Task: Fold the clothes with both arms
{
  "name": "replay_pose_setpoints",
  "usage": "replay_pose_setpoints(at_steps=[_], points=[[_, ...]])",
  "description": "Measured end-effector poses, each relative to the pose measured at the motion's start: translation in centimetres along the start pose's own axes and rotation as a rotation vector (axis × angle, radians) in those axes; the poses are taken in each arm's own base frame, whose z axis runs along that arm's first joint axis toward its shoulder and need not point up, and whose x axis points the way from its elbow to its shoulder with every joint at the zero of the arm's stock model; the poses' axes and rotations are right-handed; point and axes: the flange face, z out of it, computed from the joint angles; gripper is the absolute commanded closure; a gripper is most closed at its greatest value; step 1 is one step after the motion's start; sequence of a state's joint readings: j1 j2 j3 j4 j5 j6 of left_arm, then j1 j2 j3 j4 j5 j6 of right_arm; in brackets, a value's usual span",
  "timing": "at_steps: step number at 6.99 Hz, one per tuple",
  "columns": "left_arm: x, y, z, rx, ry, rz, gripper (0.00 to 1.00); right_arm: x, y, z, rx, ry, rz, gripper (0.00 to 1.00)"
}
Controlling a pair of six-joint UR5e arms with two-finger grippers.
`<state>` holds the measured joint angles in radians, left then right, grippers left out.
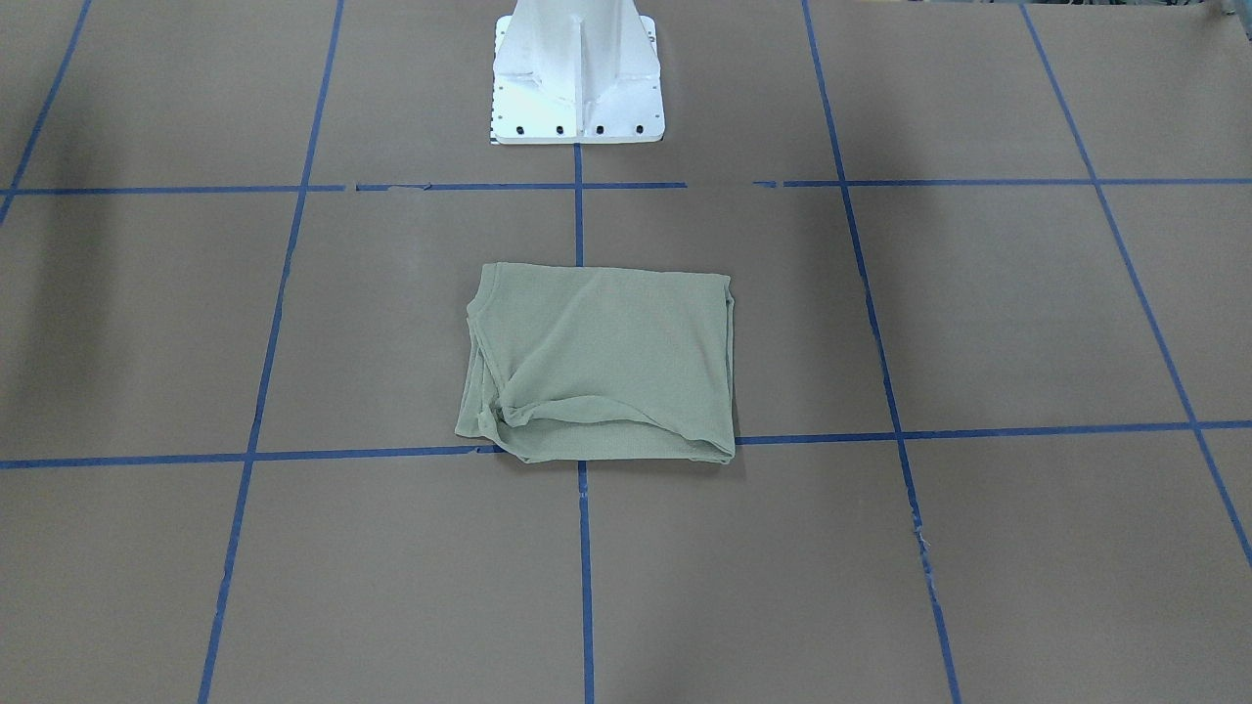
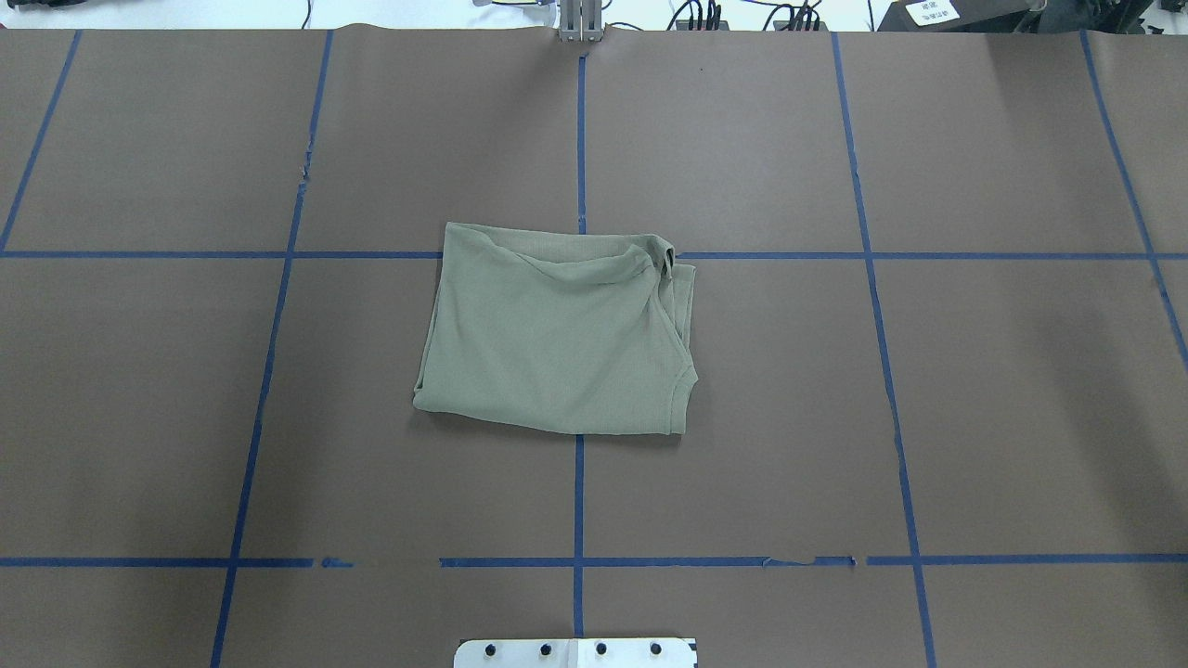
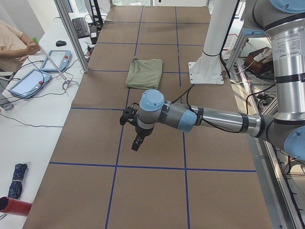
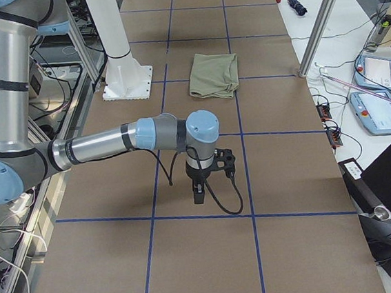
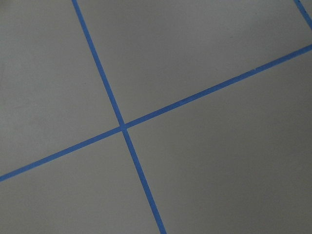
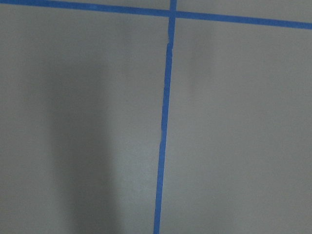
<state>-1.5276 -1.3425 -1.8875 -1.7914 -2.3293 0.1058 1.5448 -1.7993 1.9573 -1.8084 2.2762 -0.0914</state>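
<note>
Nearest in the two end views, the grey-and-silver jointed left arm (image 3: 209,119) and right arm (image 4: 105,143) reach low over the brown paper-covered desk (image 2: 1021,417) with its blue tape grid. The black left pincer (image 3: 136,146) and right pincer (image 4: 199,194) point down above bare paper, and how far either stands open cannot be told. Farther on, at the desk's middle and well apart from both, the pale sage-green knit shirt (image 2: 557,334) lies folded into a rough rectangle across a tape crossing, layers bunched at one corner, with the white metal pedestal base (image 1: 577,78) near it.

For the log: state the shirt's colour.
The shirt is plain pale sage green, clearest in the overhead view.
</note>
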Motion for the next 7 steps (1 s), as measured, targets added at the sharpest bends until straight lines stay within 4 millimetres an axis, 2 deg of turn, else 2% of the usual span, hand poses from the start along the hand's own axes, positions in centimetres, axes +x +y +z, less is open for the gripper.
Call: replay_pose_setpoints(at_steps=[2, 3, 7], points=[[-2.2, 3.3, 1.7, -0.044, 0.012, -0.034, 0.0, 1.5, 2.0, 1.6, 0.036, -0.001, -0.022, 0.0], [-2.7, 4.0, 2.2, -0.055, 0.019, -0.049, 0.0, 1.8, 2.3, 2.0, 0.038, -0.002, -0.023, 0.0], [-2.9, 4.6, 2.8, -0.069, 0.065, -0.075, 0.0, 2.2, 2.3, 2.5, 0.032, -0.004, -0.019, 0.0]])
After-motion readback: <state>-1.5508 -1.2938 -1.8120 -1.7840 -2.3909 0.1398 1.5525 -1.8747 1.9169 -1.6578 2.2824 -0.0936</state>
